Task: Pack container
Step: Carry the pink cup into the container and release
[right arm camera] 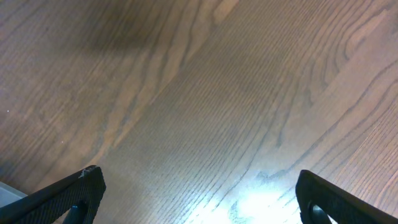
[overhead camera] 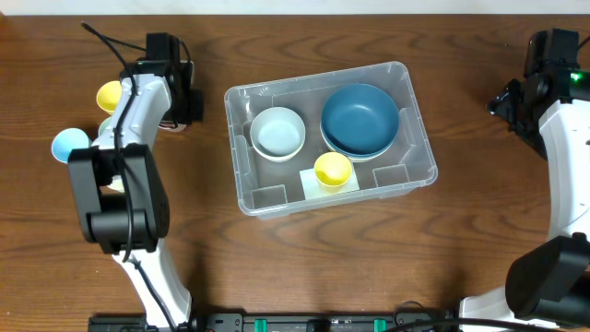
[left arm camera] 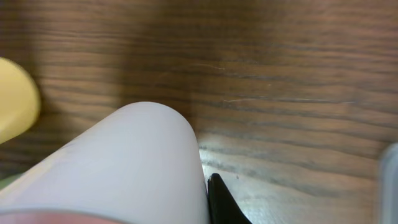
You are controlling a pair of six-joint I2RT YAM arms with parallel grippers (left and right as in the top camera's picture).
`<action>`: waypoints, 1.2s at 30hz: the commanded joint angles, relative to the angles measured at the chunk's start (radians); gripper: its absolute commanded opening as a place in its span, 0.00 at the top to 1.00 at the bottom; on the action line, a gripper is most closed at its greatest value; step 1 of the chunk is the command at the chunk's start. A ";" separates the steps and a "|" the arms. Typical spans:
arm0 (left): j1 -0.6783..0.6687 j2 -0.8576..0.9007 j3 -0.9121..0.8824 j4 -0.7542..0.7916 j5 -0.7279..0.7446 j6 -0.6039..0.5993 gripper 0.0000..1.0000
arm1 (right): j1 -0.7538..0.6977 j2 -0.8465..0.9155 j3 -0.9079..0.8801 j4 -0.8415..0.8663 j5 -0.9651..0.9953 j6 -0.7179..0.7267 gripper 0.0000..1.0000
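Observation:
The clear container (overhead camera: 241, 189) stands mid-table. It holds a white bowl (overhead camera: 278, 132), a blue bowl (overhead camera: 359, 120) and a yellow cup (overhead camera: 333, 170) by the pale label (overhead camera: 312, 184). My left gripper (overhead camera: 187, 101) is left of the container, low over the table. In the left wrist view it is shut on a white cup (left arm camera: 124, 168); one black finger (left arm camera: 217, 196) presses on the cup's side and the other finger is hidden. My right gripper (right arm camera: 199, 199) is open and empty over bare wood at the far right (overhead camera: 513, 100).
A yellow cup (overhead camera: 109, 94), a light blue cup (overhead camera: 67, 144) and a partly hidden pale green item (overhead camera: 106, 124) stand at the left edge behind my left arm. The yellow cup also shows in the left wrist view (left arm camera: 15, 99).

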 commanded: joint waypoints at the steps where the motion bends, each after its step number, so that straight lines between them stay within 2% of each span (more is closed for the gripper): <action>1: 0.001 -0.156 0.009 -0.021 -0.010 -0.078 0.94 | -0.004 0.000 0.002 -0.001 0.018 0.013 0.01; 5: -0.024 -0.311 0.008 -0.066 0.021 -0.119 0.94 | -0.004 0.000 0.002 -0.001 0.018 0.013 0.01; 8: -0.073 -0.427 0.009 -0.097 0.097 -0.118 0.94 | -0.004 0.000 0.002 -0.001 0.018 0.013 0.01; 12: -0.199 -0.540 0.008 -0.134 0.212 -0.095 0.94 | -0.004 0.000 0.002 -0.001 0.018 0.013 0.01; 15: -0.334 -0.569 0.008 -0.169 0.230 -0.056 0.94 | -0.004 0.000 0.002 -0.001 0.018 0.013 0.01; 19: -0.520 -0.542 0.001 -0.208 0.229 0.010 0.94 | -0.004 0.000 0.002 -0.001 0.018 0.013 0.01; 24: -0.676 -0.465 -0.023 -0.209 0.228 0.046 0.94 | -0.004 0.000 0.002 -0.001 0.018 0.013 0.01; 29: -0.743 -0.357 -0.023 -0.206 0.228 0.048 0.94 | -0.004 0.000 0.002 -0.001 0.017 0.013 0.01; 36: -0.769 -0.245 -0.023 -0.206 0.229 0.048 0.94 | -0.004 0.000 0.002 -0.001 0.017 0.013 0.01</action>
